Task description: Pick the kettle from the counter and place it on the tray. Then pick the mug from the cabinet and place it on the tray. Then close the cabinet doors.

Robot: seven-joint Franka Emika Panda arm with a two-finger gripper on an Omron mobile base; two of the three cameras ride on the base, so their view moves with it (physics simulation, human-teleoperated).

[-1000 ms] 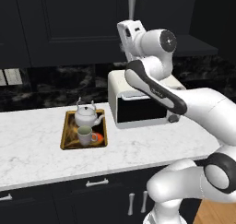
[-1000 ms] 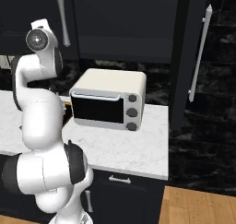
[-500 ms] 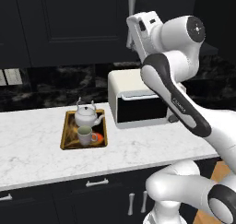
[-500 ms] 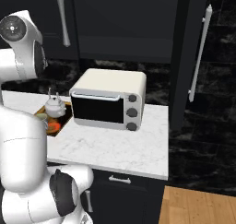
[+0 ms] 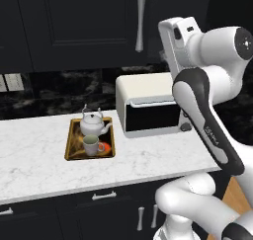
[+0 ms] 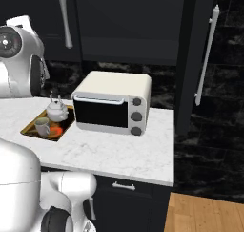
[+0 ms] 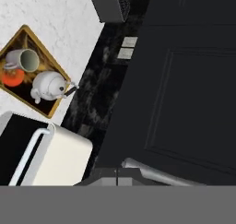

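With the kettle (image 5: 94,123) and mug (image 5: 91,145) sitting on the tray (image 5: 72,142), the cabinet doors (image 7: 184,80) are being addressed. The claw (image 7: 116,176), pressed together and empty, is being held just beside a door's bar handle (image 7: 156,171).

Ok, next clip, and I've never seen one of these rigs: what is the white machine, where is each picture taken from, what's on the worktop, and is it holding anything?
It is a rendered kitchen with a white jointed robot arm on a base that can drive. Two pictures come from cameras on that base, behind the arm to its left and right. The third comes from a camera on the hand and looks along the pincer, so it appears tilted.

On the marble counter sits a wooden-rimmed tray carrying the kettle and the mug, beside a cream toaster oven.

The hand is up by the black cabinet doors, near a silver bar handle. The pincer is shut, and nothing can be seen in it.
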